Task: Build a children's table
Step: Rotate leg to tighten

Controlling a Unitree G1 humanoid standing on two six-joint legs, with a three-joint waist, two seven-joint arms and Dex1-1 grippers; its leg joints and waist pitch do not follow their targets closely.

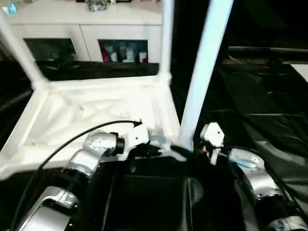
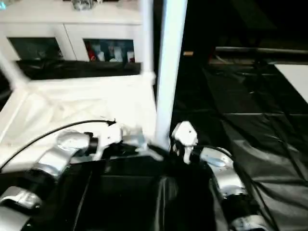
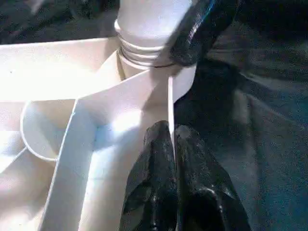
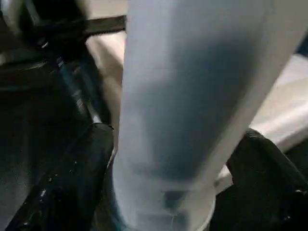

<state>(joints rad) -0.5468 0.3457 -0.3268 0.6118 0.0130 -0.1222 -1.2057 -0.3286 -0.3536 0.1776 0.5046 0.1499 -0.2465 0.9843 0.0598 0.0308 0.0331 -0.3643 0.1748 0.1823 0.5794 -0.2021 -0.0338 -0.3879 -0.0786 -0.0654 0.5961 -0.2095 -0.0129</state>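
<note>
The children's table lies upside down, its ribbed white top (image 1: 96,110) facing up on the black sheet. Three white legs stand in its corner sockets: far left (image 1: 19,50), far right (image 1: 167,38) and near right (image 1: 204,72). My left gripper (image 3: 171,132) is shut on the top's thin rim wall beside the near right socket. My right gripper (image 4: 171,159) is open around the base of the near right leg (image 4: 183,96), with one black finger (image 4: 82,178) on each side. Thread rings (image 3: 144,53) show at that leg's base above the socket.
A white glass-door cabinet (image 1: 86,24) stands behind the table top. The black sheet (image 1: 269,106) spreads wrinkled to the right, with a white panel edge (image 2: 296,82) at the far right. A black cable (image 1: 62,144) arcs over my left forearm.
</note>
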